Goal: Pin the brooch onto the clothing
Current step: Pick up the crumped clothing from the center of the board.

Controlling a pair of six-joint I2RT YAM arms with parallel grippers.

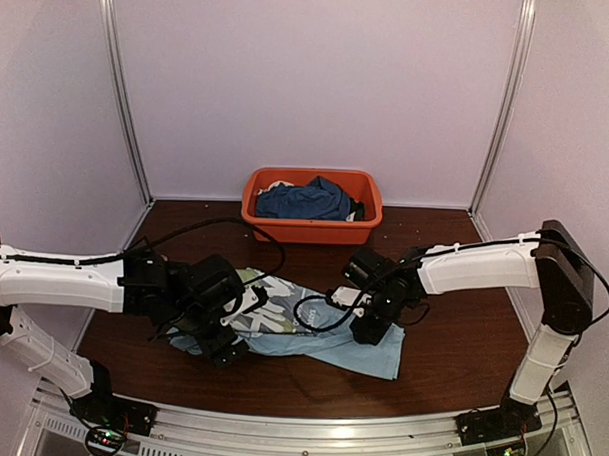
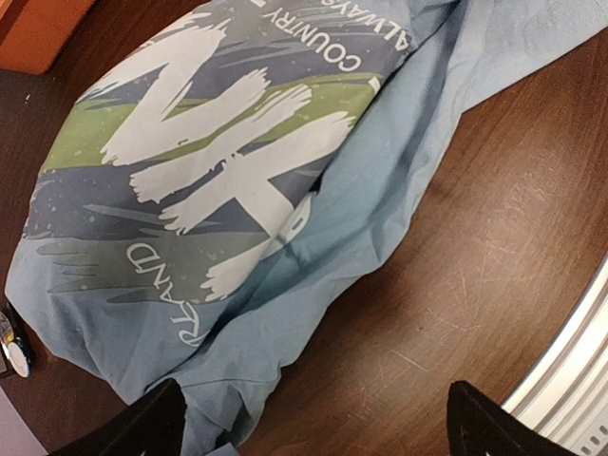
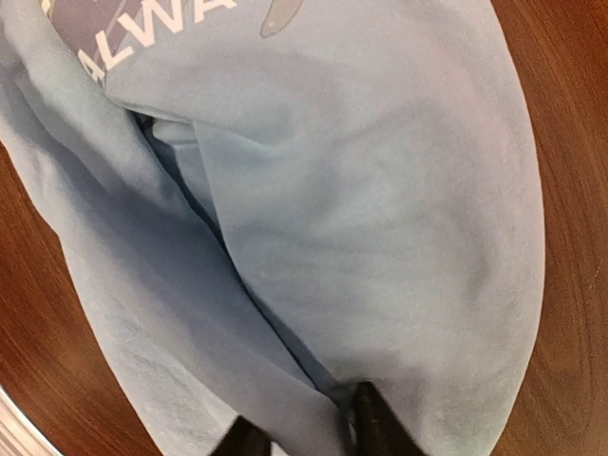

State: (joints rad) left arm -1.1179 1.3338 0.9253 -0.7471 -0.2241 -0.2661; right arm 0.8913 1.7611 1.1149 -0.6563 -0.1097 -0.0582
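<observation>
An orange bin (image 1: pixel 312 229) stands at the upper middle of the overhead view, against the back wall. It holds a crumpled dark blue garment (image 1: pixel 305 200) with a bit of white cloth at its left side.

Below it, in the middle of the brown table (image 1: pixel 460 359), the light blue shirt (image 1: pixel 330 344) lies rumpled, its printed part toward the left.

The left arm comes in low from the left edge of the frame and bends down, so the left claw (image 1: pixel 226 335) hangs over the printed end of the shirt. The right arm rises at the right edge, folds at the elbow and reaches in, and the right claw (image 1: pixel 373 325) points down onto the plain end of the cloth.

The left wrist view shows the shirt (image 2: pixel 380 190) print close up, with large white letters over green and grey. The left claw (image 2: pixel 313 432) is spread wide above the shirt's edge, holding nothing. Only this view shows the brooch (image 2: pixel 11 347), a small silvery disc at the lower left edge, half cut off by the frame and just beside the shirt.

In the right wrist view plain blue shirt (image 3: pixel 332 237) fills the frame. The right claw (image 3: pixel 309 437) is narrow, with a fold of cloth between its tips. I cannot tell whether it pinches the fold.
</observation>
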